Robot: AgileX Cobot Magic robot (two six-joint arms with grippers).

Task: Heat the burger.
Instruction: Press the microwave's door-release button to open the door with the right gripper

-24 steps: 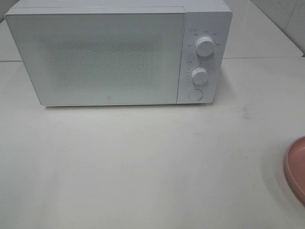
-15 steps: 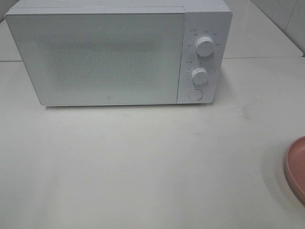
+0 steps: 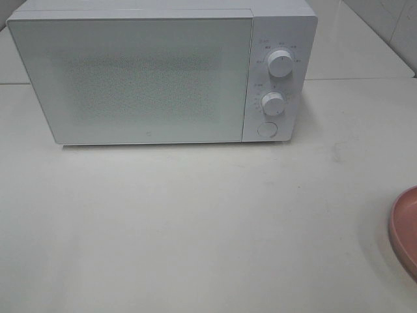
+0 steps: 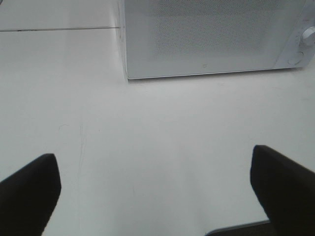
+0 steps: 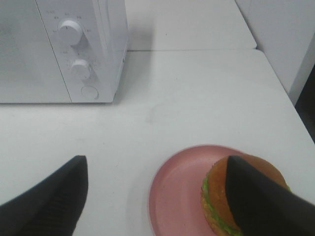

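The left jaws and right jaws gaped wide, empty; a round golden-bunned burger [image 5: 215,194] sat on a round pink plate [image 5: 177,196], well apart from the shut white box-shaped microwave [image 3: 143,78].

left hand [image 4: 152,153] hung wide open, its two dark fingers [image 4: 29,191] spread far apart, gripping nothing. right hand [image 5: 156,161] was spread wide as well, its ribbed dark fingers [image 5: 49,199] set apart, with nothing clamped between them.

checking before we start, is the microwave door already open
No, the microwave door lies shut, flush with the control panel.
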